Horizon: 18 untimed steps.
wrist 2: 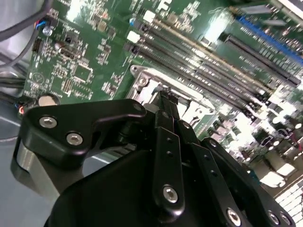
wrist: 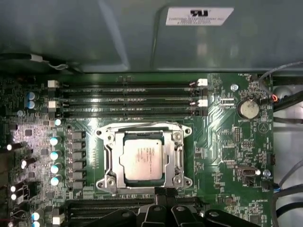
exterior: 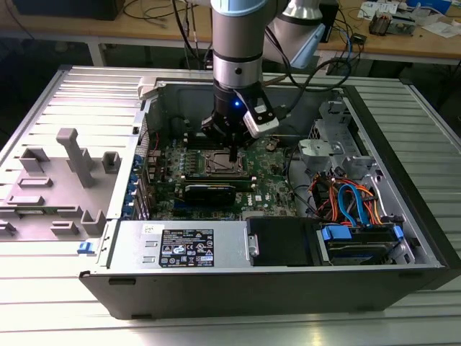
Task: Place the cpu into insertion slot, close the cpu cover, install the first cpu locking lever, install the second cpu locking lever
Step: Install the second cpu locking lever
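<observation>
The cpu [wrist: 144, 158], a square chip with a dull silver top, lies flat in the insertion slot [wrist: 110, 182] on the green motherboard [wrist: 222, 142]. The cpu cover [wrist: 178, 152], a silver frame plate, lies down around the chip, whose top shows through its cutout. A thin wire lever [wrist: 137, 125] runs along the socket edge on the memory-slot side. My gripper [wrist: 163, 193] hangs just over the opposite socket edge, its black fingers [wrist 2: 166, 101] pressed together with nothing between them. In the exterior view the gripper [exterior: 230, 153] points straight down at the insertion slot [exterior: 220, 163].
The board lies inside an open computer case [exterior: 238, 249] with metal walls all round. Long black memory slots [wrist: 128, 99] run beside the socket. Orange and blue cables [exterior: 349, 198] and a drive bay lie at the exterior view's right. A grey plastic fixture [exterior: 72, 155] stands outside, on the exterior view's left.
</observation>
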Available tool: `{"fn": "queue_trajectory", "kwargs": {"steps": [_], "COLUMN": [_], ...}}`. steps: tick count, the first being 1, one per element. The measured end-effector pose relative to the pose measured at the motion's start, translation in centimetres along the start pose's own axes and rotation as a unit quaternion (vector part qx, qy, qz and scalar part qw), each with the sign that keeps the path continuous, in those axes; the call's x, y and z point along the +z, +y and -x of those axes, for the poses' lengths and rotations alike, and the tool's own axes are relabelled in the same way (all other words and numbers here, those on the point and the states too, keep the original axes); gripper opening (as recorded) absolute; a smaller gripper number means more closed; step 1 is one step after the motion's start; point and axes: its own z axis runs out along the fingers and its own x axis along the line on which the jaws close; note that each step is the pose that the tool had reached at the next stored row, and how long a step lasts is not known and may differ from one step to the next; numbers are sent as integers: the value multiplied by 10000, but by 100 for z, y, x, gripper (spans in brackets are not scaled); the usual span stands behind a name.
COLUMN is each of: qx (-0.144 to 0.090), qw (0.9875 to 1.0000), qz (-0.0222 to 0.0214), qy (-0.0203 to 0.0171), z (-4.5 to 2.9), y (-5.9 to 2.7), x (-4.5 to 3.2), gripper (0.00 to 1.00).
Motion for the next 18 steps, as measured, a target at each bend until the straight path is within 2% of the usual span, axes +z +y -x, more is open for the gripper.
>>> {"fn": "queue_trajectory", "kwargs": {"steps": [3,5,9,13,18], "qx": [0,-3,-15,-20,-43], "qw": [10000,10000,10000,10000,10000], "qz": [0,0,0,1,2], "qy": [0,0,-1,-1,0], "z": [-17,-34,-108,-142,-182], "y": [-51,-54,-66,-151,-203], "x": [1,-7,-16,-14,-14], "gripper": [11,11,11,11,11]}}
